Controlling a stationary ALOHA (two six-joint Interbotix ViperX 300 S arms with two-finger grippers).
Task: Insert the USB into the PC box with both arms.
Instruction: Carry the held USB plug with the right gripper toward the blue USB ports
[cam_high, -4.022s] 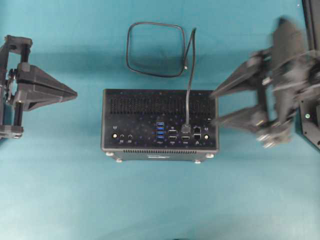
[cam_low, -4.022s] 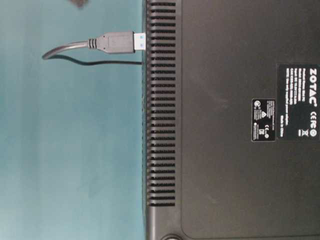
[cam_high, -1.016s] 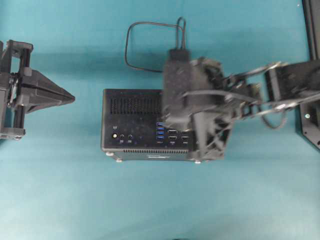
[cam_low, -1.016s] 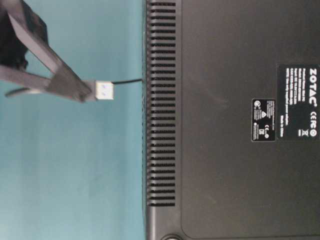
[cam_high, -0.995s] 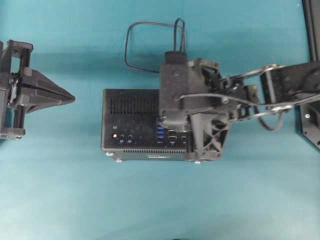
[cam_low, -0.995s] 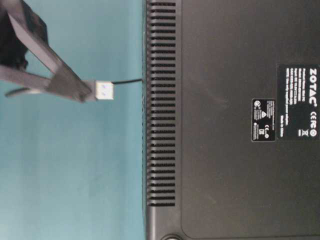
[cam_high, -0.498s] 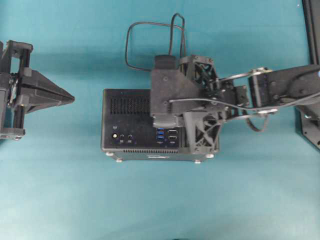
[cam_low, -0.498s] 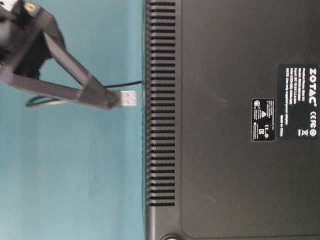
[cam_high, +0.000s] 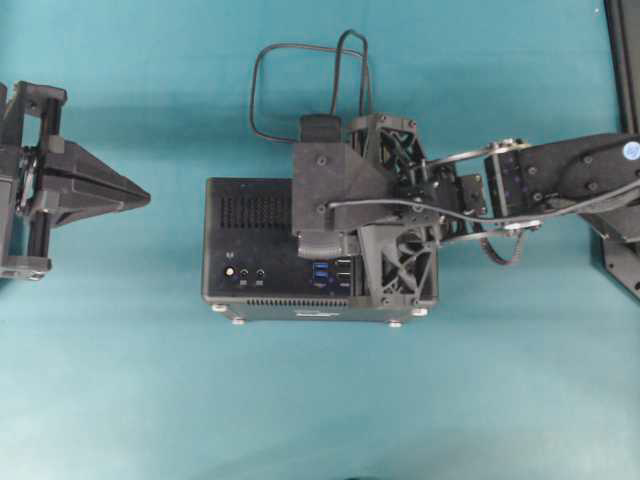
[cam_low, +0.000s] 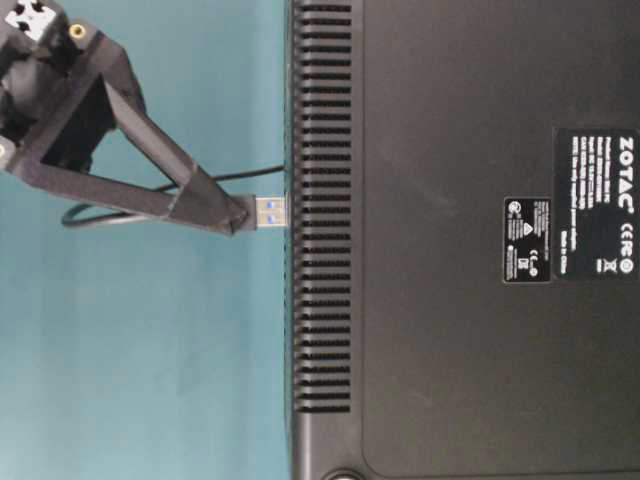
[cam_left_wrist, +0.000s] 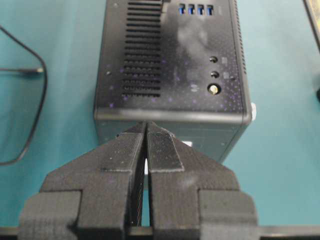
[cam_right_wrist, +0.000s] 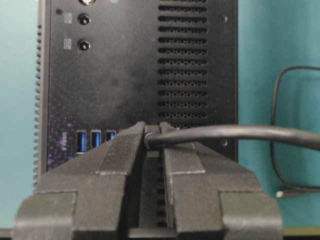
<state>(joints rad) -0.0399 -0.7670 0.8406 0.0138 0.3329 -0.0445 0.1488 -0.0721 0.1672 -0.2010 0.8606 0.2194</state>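
My right gripper (cam_right_wrist: 152, 131) pinches the plug of the USB cable (cam_low: 272, 210) between nearly closed jaws, directly above the port face of the PC box (cam_high: 250, 215). Since half a second ago the plug's silver-and-blue tip has closed the gap to that face, and in the table-level view it now sits just at it; a second ago it hung well apart. I judge the insertion to be about to begin, though whether the tip is lined up with a blue port (cam_right_wrist: 82, 141) I cannot tell, my own jaws hiding the spot. My left gripper (cam_left_wrist: 146, 131), jaws pressed together on nothing, waits just beside the box's left end and has not moved. Count: one box, one cable, whose loop (cam_high: 300, 95) lies on the teal cloth beyond the box, two grippers, four blue ports.
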